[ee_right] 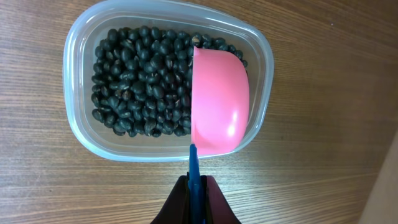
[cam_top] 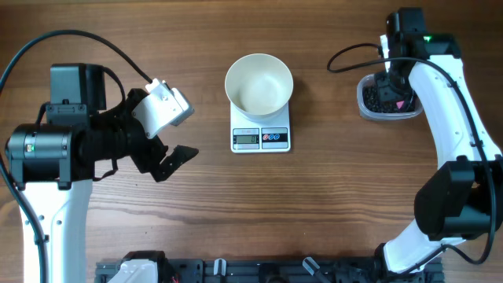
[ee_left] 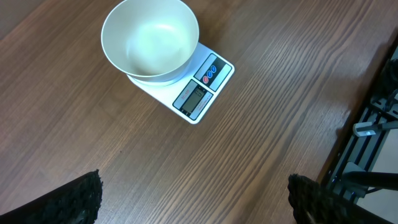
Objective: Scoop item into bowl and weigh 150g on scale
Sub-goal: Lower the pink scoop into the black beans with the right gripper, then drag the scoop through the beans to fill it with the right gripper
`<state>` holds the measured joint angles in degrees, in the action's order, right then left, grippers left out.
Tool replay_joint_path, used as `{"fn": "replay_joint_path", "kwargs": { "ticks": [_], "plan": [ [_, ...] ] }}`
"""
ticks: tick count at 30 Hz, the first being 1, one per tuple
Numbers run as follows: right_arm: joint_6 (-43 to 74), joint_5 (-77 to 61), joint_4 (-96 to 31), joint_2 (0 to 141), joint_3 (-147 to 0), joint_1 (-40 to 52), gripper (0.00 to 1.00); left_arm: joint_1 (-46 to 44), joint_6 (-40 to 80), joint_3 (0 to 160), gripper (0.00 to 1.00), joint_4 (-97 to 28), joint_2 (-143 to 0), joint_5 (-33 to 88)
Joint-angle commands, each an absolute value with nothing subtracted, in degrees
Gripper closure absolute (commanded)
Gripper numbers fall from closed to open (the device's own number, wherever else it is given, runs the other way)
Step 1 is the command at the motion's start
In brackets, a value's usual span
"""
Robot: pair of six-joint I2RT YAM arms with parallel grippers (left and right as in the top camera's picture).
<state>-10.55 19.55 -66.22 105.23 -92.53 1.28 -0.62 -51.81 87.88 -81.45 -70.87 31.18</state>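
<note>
The many small round black beads (ee_right: 134, 81) all lie in the clear rectangular plastic tub with rounded corners (ee_right: 78, 134), which stands far to the right on the brown wooden table (cam_top: 330, 196), well apart from the scale. The small pink scoop (ee_right: 221, 102) is inside the tub at its right side, turned on its edge with the rounded back up and the open mouth toward the beads. The right gripper (ee_right: 196, 186) is closed tightly on the scoop's thin blue handle (ee_right: 194, 171). I judge the step in hand to be the first scooping, because the round plain white bowl (cam_top: 259, 71) looks empty. It sits on the small flat white rectangular scale (cam_top: 261, 139) in the middle of the table. Whether the cup already holds beads is hidden by its back, so probably not yet. The next move calls for pushing the scoop sideways through the beads, turning it level, and carrying it across to the bowl without spilling. The path between tub and bowl is bare table. The left gripper (ee_left: 196, 208) hangs wide open with nothing in it, near the scale on its left, and is not in the way. The display is too small to read.
</note>
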Motion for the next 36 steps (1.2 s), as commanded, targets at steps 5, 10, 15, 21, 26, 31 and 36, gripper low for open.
{"fn": "replay_joint_path", "kwargs": {
  "ticks": [5,10,15,21,26,31,36],
  "plan": [
    [-14.9,21.2,-65.2,106.2,-93.2,0.2,0.96,-0.2,-52.7,88.8,0.00,-81.5,-70.7,31.2],
    [-15.0,21.0,-64.1,106.2,-93.2,-1.9,0.96,-0.2,-52.7,88.8,0.00,-81.5,-70.7,31.2],
    [-17.7,20.5,-63.7,106.5,-93.2,-2.5,0.96,-0.2,-52.7,88.8,0.00,-81.5,-70.7,31.2],
    [-18.0,20.5,-63.2,108.1,-93.1,-2.5,0.96,-0.2,-52.7,88.8,0.00,-81.5,-70.7,31.2],
    [-18.0,20.4,-63.3,110.4,-93.0,-2.6,0.96,-0.2,-52.7,88.8,0.00,-81.5,-70.7,31.2],
    [-19.5,12.7,-63.2,111.2,-93.0,-2.5,0.96,-0.2,-52.7,88.8,0.00,-81.5,-70.7,31.2],
    [-19.3,7.6,-63.3,111.2,-93.0,-2.7,0.95,-0.2,-52.7,88.8,0.00,-81.5,-70.7,31.2]
  ]
}}
